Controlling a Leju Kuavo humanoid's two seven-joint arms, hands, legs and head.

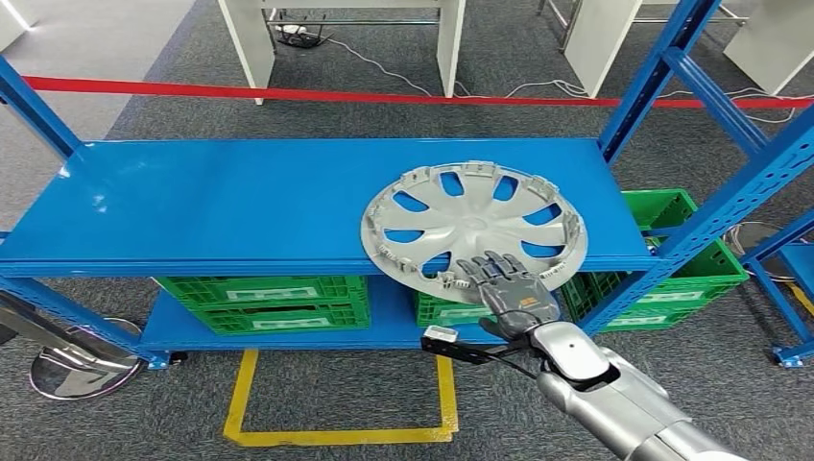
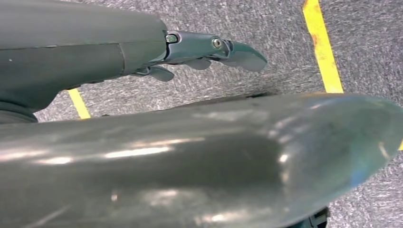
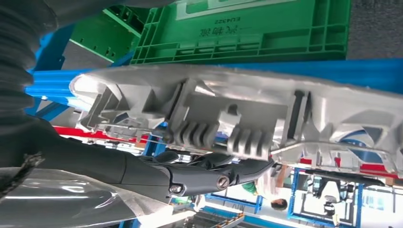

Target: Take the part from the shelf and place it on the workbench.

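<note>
The right hand's fingers lie spread and flat on the near rim of the wheel cover; the right wrist view shows dark fingers against the rim, but whether they grip it I cannot tell. The right hand reaches in from below. The round silver cover lies flat, ribbed inner side up, on the blue shelf, its near edge overhanging the front lip. Green crates sit on the lower tier. The left hand hangs over grey carpet, fingers loosely apart, holding nothing.
</note>
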